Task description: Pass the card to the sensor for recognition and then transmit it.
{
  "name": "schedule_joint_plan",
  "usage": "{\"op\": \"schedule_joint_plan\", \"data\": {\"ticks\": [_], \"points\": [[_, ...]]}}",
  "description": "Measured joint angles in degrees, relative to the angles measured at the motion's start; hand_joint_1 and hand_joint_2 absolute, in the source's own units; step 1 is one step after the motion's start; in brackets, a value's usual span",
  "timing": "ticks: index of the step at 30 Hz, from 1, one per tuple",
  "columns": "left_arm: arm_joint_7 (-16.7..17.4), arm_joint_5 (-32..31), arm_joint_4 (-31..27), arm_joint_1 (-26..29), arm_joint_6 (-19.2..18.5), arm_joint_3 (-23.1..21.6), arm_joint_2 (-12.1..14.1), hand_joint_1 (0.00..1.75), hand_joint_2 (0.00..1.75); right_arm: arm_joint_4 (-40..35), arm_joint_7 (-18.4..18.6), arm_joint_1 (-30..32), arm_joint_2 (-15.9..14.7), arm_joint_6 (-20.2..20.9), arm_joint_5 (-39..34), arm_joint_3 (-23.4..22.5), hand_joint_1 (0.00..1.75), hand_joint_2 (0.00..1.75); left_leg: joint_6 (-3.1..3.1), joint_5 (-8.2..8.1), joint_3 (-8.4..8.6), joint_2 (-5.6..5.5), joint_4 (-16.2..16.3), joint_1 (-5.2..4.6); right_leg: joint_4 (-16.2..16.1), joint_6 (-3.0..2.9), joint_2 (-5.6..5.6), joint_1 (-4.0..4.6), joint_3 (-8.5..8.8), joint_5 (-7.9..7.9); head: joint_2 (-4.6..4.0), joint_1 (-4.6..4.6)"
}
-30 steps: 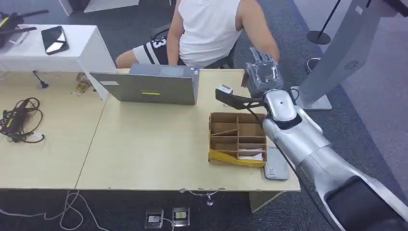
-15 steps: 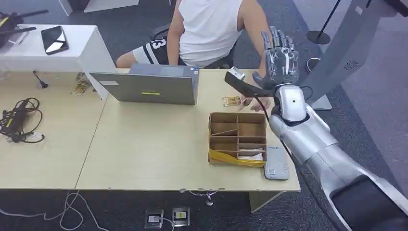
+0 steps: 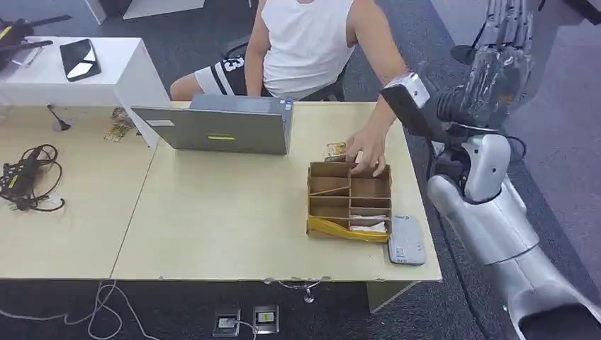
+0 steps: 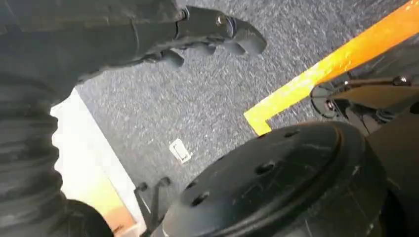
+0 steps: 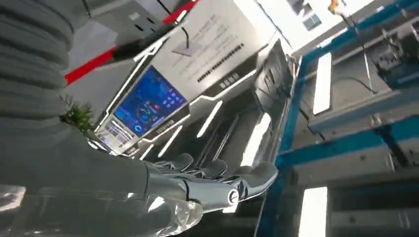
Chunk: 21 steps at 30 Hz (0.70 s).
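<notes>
Head view: right hand (image 3: pixel 500 57) raised high beside the table (image 3: pixel 220 219), fingers straight and holding nothing, well up and to the right of the brown cardboard divided tray (image 3: pixel 349 202). The small yellowish card (image 3: pixel 336 149) lies flat just behind that tray, a person's hand (image 3: pixel 366 152) touching it; the flat grey sensor pad (image 3: pixel 406 241) sits against the tray's near right corner.

Left wrist view: left hand (image 4: pixel 197 37) hangs over grey carpet, fingers open and empty, so the right arm looks nearer the card.

Right wrist view: right hand's fingers (image 5: pixel 217 180) extended, empty, pointing past a lit kiosk screen (image 5: pixel 148 106).

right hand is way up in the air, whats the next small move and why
Probably keep drawing it away from the table, clear of the person. In the head view the right hand is raised high, fingers extended, with no card visible in it. The person's hand is at the cardboard organizer, beside a card on the table, so reaching in now risks contact.
</notes>
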Motion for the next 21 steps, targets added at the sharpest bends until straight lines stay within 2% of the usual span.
{"op": "schedule_joint_plan", "data": {"ticks": [3,6,11,13,16,21], "points": [[0.0,0.7,0.0,0.1,0.0,0.0,0.0,0.0,1.75,-6.7,-2.5,5.8,-0.4,0.0,3.6,-6.2,0.0,1.75,0.0,-0.01,0.05,0.0,0.0,0.0,0.0,0.0,-0.01,0.0,-0.01,0.0,0.0,-0.07],[0.0,1.6,0.0,0.3,0.0,0.1,0.0,0.0,1.75,-13.3,-6.7,11.5,-0.4,0.0,3.4,-14.2,0.0,1.75,0.0,-0.02,0.04,-0.01,0.0,-0.01,-0.1,0.0,-0.01,-0.01,-0.01,0.0,0.0,-0.07],[0.2,3.4,0.1,0.4,0.0,0.3,0.0,0.0,1.75,-18.7,-14.3,18.9,-0.1,0.0,-6.0,-30.3,0.0,1.75,0.0,-0.03,0.01,-0.02,0.0,-0.05,-0.1,0.0,-0.03,-0.05,-0.01,0.0,0.0,-0.02],[0.6,4.0,0.2,0.5,0.0,0.5,0.0,0.0,1.75,-18.9,-16.8,20.3,0.2,0.0,-10.6,-37.2,0.0,1.75,0.0,-0.04,0.05,0.02,0.0,-0.07,-0.1,0.01,-0.01,-0.07,-0.07,0.01,0.0,-0.07],[0.8,5.1,0.3,0.6,0.0,0.6,0.0,0.0,1.75,-16.8,-24.0,21.3,0.8,0.0,-18.7,-49.9,0.0,1.75,0.03,-0.05,0.0,0.0,0.0,-0.09,-0.1,0.01,-0.02,-0.08,-0.06,0.01,0.0,-0.04],[0.5,7.2,0.3,0.7,0.0,1.7,-0.1,0.0,1.75,-6.1,-37.8,20.0,2.3,0.0,-17.0,-72.4,0.0,1.75,0.03,-0.1,0.06,0.13,0.0,-0.09,-0.1,0.0,0.04,-0.08,-0.15,0.0,0.0,-0.07]]}}
